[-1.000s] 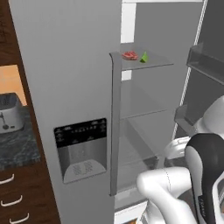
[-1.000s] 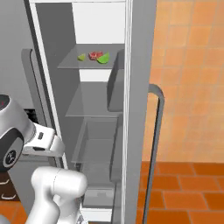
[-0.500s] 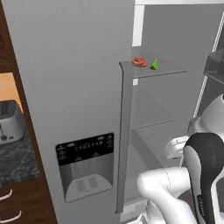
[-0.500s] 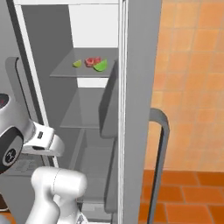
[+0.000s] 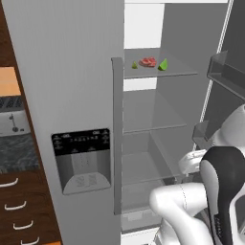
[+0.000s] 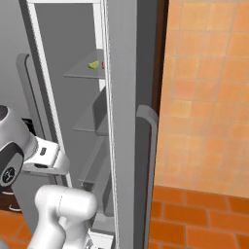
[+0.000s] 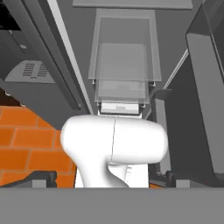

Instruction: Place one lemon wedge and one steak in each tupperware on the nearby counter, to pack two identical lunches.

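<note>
On a glass shelf high in the open fridge lies a red steak between two green lemon wedges, a larger one and a smaller one. From the right, a wedge shows beside the door edge. My gripper points down at the fridge's lower drawers, well below that shelf. Its dark fingertips stand wide apart and open, with nothing between them. The tupperware is out of view. A strip of the marbled counter shows at far left.
A silver toaster stands on the counter above brown drawers. The shut grey fridge door with its dispenser panel and long handle is in front. The open door with bins hangs at right. Orange tiled wall.
Both base views have shifted as the base drove, so the fridge stands differently framed. The food on the shelf has not moved. The gripper stays open.
</note>
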Available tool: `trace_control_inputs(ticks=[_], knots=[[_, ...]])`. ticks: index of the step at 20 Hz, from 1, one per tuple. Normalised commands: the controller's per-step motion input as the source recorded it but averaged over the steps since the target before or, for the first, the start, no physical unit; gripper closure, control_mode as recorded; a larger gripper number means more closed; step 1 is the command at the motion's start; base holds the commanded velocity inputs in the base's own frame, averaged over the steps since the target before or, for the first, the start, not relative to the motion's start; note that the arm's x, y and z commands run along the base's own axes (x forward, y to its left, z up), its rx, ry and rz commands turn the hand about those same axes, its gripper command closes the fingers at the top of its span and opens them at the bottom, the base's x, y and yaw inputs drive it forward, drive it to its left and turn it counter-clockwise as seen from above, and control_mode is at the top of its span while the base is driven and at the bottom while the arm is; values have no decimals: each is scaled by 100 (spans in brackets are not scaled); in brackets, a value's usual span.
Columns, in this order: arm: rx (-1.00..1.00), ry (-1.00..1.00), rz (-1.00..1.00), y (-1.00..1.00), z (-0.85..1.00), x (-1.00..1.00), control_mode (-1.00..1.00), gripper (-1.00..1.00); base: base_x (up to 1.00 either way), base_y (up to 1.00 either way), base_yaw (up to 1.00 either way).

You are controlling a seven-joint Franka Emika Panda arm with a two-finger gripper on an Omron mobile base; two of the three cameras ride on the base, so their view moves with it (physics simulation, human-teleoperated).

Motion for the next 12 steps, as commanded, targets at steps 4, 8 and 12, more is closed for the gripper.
trace_control_inputs(ticks=[4, 8, 12], knots=[[0, 0, 0, 0, 0, 0, 100, -100, 11, -13, 1], [0, 0, 0, 0, 0, 0, 100, -100, 0, 0, 0], [0, 0, 0, 0, 0, 0, 100, -100, 0, 0, 0]])
